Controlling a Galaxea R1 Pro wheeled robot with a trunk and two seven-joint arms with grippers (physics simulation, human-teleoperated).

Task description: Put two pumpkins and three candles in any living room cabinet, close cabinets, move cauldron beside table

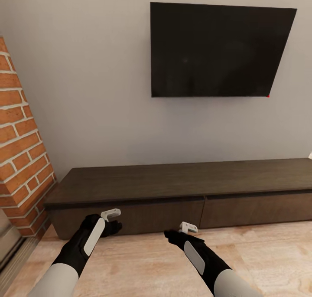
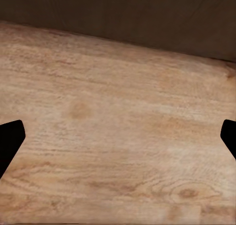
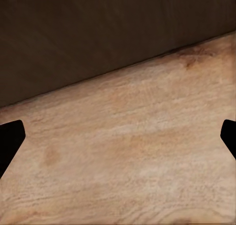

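The long, low dark-brown cabinet [image 1: 173, 182] stands against the grey wall, and both of its wide drawer fronts sit flush and closed. My left gripper [image 1: 114, 226] hovers low before the left drawer front [image 1: 147, 214]; my right gripper [image 1: 172, 235] hangs near the seam between the drawers. In the left wrist view the left gripper [image 2: 118, 141] is open over bare wood floor. The right gripper [image 3: 118, 141] is likewise open, with the cabinet's base [image 3: 98, 38] just beyond it. Pumpkins, candles, cauldron and table are out of view.
A black TV [image 1: 216, 50] hangs on the wall above the cabinet. A red brick column [image 1: 19, 149] stands at the left, close to the cabinet's end. Light wood floor [image 1: 143, 266] lies between me and the cabinet. A small pale object [image 1: 310, 155] peeks in at the right edge.
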